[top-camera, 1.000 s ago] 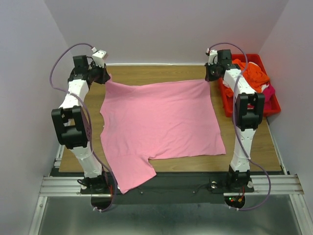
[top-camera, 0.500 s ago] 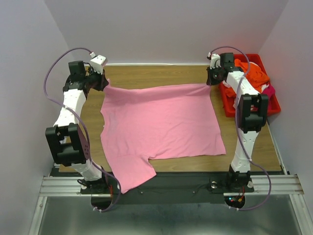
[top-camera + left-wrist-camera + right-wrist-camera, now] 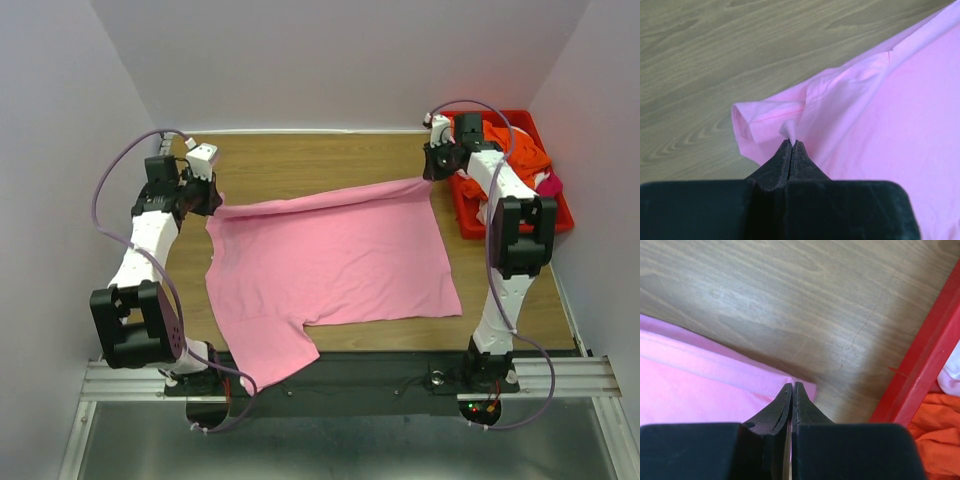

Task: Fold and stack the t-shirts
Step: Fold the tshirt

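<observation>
- Carrying everything, the wooden surface (image 3: pixel 330 155) shows bare wood along its far side and down its left and right margins.
- The light pink t-shirt (image 3: pixel 330 260) covers most of the middle and lies mostly flat. One sleeve hangs past the near edge toward the arm bases. Its far hem is raised off the wood and stretched in a line between the two claws.
- The red bin (image 3: pixel 466 218) sits at the far right corner, just beside the right arm.
- In the bin, an orange t-shirt (image 3: pixel 520 150) is bunched on top.
- A magenta t-shirt (image 3: pixel 548 185) peeks out at the bin's right side, and a white t-shirt (image 3: pixel 951 377) shows just inside its wall.
- The left claw (image 3: pixel 791 143) is closed, pinching the pink shirt's far left corner, and the cloth puckers at its tips.
- The right claw (image 3: pixel 792 385) is closed on the far right corner, close to the bin's wall.
</observation>
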Controlling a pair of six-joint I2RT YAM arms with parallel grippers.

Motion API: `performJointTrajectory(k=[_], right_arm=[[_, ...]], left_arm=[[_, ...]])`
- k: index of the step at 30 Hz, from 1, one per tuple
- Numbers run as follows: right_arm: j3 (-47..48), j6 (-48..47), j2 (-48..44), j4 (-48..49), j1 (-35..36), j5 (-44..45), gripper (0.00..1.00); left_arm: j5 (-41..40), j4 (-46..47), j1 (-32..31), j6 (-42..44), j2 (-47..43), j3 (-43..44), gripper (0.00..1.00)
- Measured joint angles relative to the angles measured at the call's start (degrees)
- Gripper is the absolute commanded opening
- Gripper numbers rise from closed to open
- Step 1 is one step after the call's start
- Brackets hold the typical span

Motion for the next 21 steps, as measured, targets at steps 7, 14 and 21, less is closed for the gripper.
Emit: performJointTrajectory(k=[7,14,21], right_arm=[[-3.76,-2.45,-1.14,-0.15,-0.76,-0.61,0.0],[-8.11,-5.9,-3.61,-0.04,-1.33,-1.01,0.01],[-12.0,-8.07,-4.37,0.15,-1.36,-1.57,0.01]], left_arm=[[-0.28,-1.03,0.0,0.22,-5.03,-4.15,0.0],[-0.9,-2.21,0.0,1.38,-8.13,-8.96,0.0],[-2.23,-3.04,0.0,2.62,-8.41,-12.5,0.0]])
